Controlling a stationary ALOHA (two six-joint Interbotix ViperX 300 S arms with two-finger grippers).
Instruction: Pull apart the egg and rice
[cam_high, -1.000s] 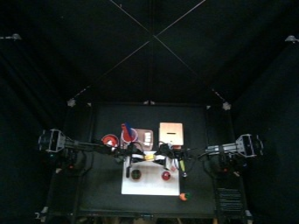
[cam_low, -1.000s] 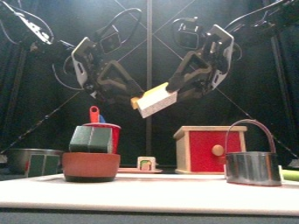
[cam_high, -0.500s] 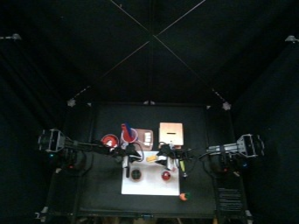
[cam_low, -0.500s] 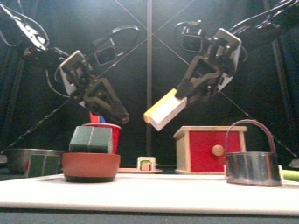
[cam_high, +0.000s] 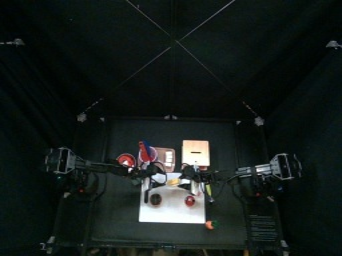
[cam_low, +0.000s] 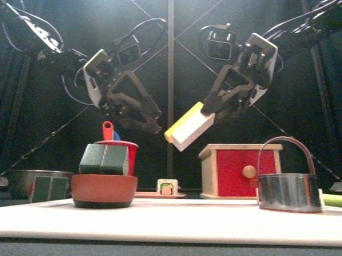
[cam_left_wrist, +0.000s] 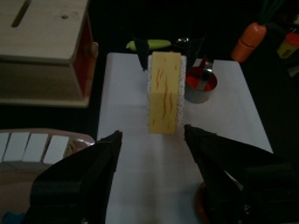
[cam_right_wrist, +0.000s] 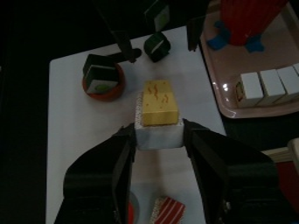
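Egg-and-rice block (cam_low: 186, 126) clamped in right pincer (cam_right_wrist: 160, 133), clear of left pincer (cam_left_wrist: 151, 146).

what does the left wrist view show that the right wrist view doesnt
Only the left wrist view: the left gripper with open jaws that hold nothing, the carrot and the side of the red box. Only the right wrist view: the right gripper shut on the yellow egg piece, and the dark green block in its red bowl. Both show the egg piece held above the white mat.
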